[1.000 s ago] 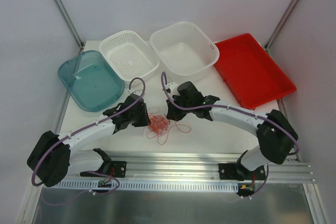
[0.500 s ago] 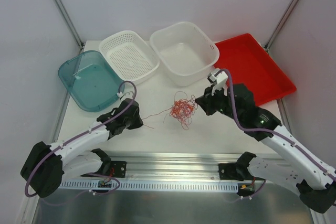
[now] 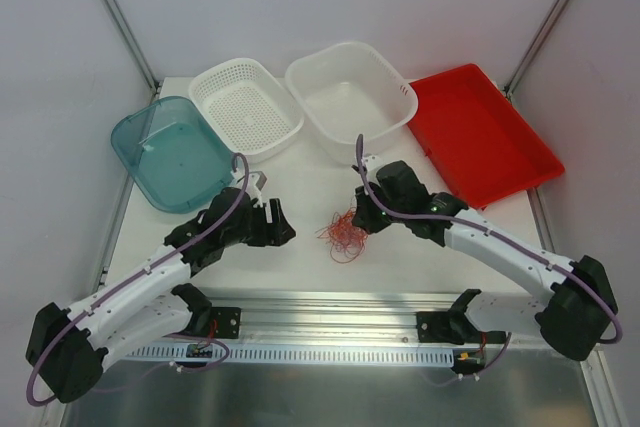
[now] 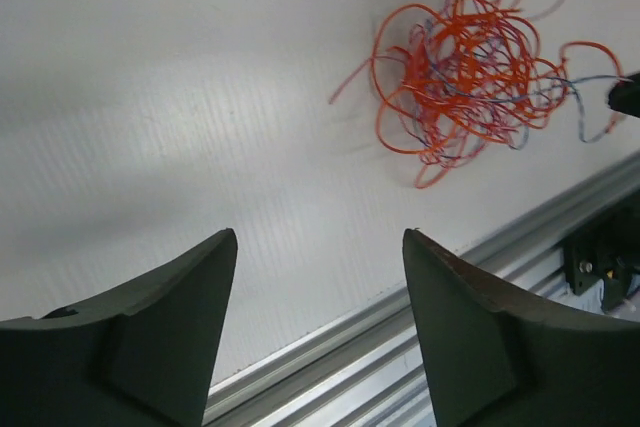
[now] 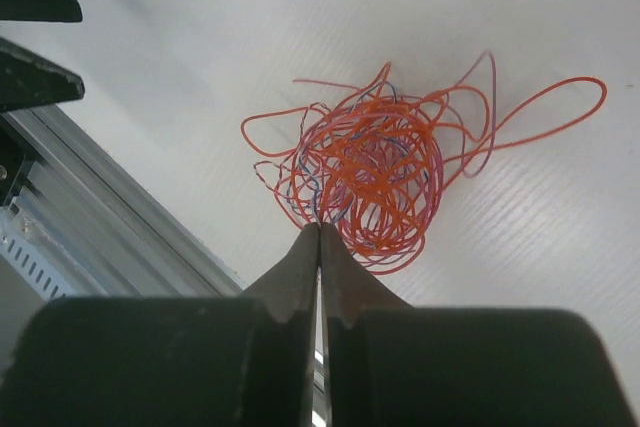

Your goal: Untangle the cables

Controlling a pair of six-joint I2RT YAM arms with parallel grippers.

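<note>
The white tabletop (image 3: 300, 169) is the biggest thing here. Along its back edge sit four containers. A red tray (image 3: 480, 137) is at the back right corner. Next to it come a deep white tub (image 3: 345, 97) and a white basket (image 3: 245, 105) full of little holes. A see-through teal bin (image 3: 170, 152) is at the back left corner.

The two arms reach in from the front edge. The left pincer (image 4: 318, 247) has its fingers apart, with nothing between them. It hangs over bare tabletop, near the cables but not touching them. The right pincer (image 5: 319, 232) has its fingers pressed together. Its tip is right at the edge of the tangle, and I cannot tell if a strand is caught in it.

The cables (image 3: 342, 232) lie in one small knotted bunch near the middle of the front edge, between the two pincers. They are very thin orange-red loops, with a few blue and purple strands mixed in. Some loose loops stick out from the bunch.
</note>
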